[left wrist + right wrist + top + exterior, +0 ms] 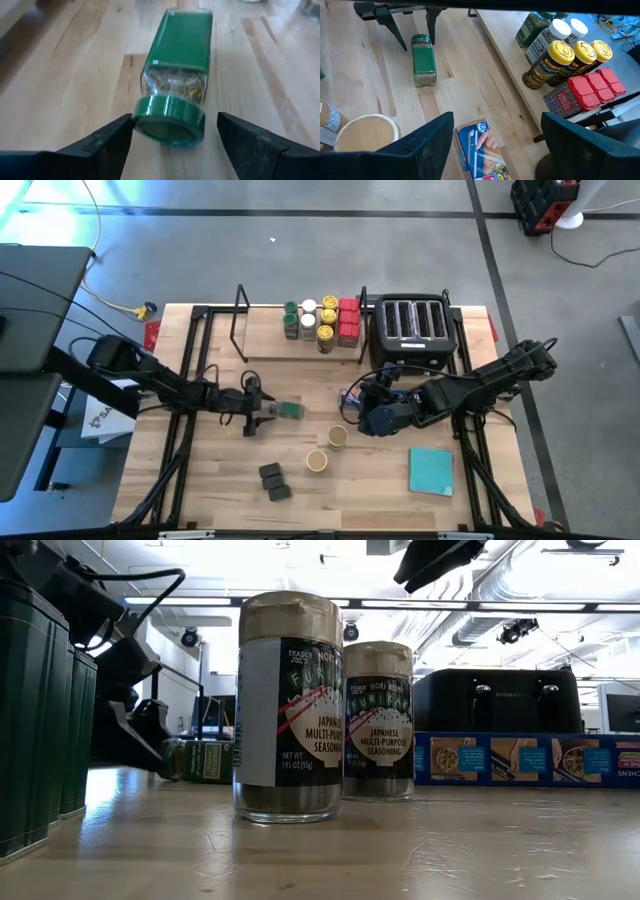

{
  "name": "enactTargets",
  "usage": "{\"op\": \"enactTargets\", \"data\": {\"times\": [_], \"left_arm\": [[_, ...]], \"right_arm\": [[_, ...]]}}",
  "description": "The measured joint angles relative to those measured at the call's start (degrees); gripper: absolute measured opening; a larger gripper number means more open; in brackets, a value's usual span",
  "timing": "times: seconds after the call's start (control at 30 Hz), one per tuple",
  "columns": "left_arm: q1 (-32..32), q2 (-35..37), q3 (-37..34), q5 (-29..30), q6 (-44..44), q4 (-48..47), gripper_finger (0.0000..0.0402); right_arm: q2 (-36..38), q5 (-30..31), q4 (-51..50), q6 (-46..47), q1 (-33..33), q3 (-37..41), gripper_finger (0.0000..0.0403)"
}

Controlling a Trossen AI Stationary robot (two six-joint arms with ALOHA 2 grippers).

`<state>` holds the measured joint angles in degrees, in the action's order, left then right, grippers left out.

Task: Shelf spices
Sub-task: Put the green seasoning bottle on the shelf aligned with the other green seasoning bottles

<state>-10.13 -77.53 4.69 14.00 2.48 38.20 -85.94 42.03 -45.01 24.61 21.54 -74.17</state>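
A spice jar (175, 65) with a green lid and green label lies on its side on the table, lid toward my left gripper (175, 125). That gripper is open and low, one finger on each side of the lid (167, 117); I see no touch. The high view shows the jar (290, 410) left of centre. My right gripper (497, 145) hangs open above the blue box (480, 150). On the shelf (265, 350) stand several jars (326, 325) and red tins (348, 321). Two tan-lidded jars (290, 705) stand upright on the table.
The black toaster (412, 330) stands at the back right beside the shelf. Three dark blocks (274, 482) sit near the front edge, and a teal pad (431, 470) lies front right. The shelf board's left third is bare.
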Motion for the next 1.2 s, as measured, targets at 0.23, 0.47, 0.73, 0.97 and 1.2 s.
{"op": "enactTargets", "data": {"times": [0.23,0.47,0.73,0.97,1.2], "left_arm": [[0.0,-3.9,1.8,-0.3,0.4,2.1,0.0269],[0.0,-6.3,4.0,-1.9,-0.4,1.6,0.0224],[0.0,-1.8,15.5,-3.3,1.7,-22.6,0.0196],[2.2,-1.1,43.6,2.6,-0.9,-69.3,0.0198],[12.4,-5.2,66.4,3.1,-4.5,-94.5,0.0199]], "right_arm": [[0.0,0.0,0.0,-0.1,0.0,0.0,0.0296],[0.0,-0.1,-0.2,0.0,0.7,0.0,0.0296],[-0.1,1.4,-0.3,1.1,2.9,0.0,0.0296],[-0.1,6.3,-0.1,1.5,4.2,0.0,0.0296],[0.0,8.0,5.8,0.0,5.4,0.0,0.0296]]}}
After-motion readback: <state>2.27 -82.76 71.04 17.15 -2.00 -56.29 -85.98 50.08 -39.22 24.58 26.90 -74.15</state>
